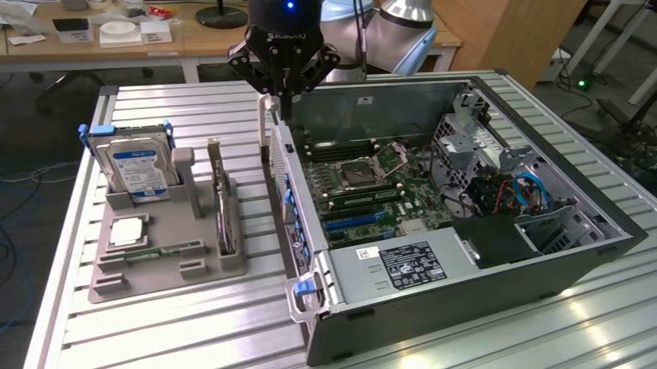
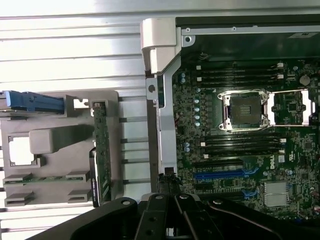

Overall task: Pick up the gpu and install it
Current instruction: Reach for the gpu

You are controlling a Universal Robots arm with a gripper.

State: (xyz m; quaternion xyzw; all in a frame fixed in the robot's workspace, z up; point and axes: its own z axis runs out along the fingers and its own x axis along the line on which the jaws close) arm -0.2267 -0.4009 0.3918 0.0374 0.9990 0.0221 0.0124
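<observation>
The gpu (image 1: 223, 209) stands on its long edge in a slot of the grey holder (image 1: 154, 273), to the exterior view's left of the open computer case (image 1: 575, 257). In the wrist view the gpu (image 2: 101, 150) appears as a thin green strip with a black edge. My gripper (image 1: 285, 104) hangs shut and holds nothing, above the case's back wall and apart from the gpu. Its dark fingers (image 2: 150, 212) hover over the case edge, near the blue expansion slot (image 2: 225, 176) on the motherboard (image 1: 359, 192).
A hard drive (image 1: 138, 169) with a blue-white label stands upright in the holder beside the gpu. A processor chip (image 1: 125, 231) and a memory stick (image 1: 159, 251) lie in the holder too. A power supply (image 1: 411, 265) fills the case's near end. Desks stand behind the slatted table (image 1: 185, 330).
</observation>
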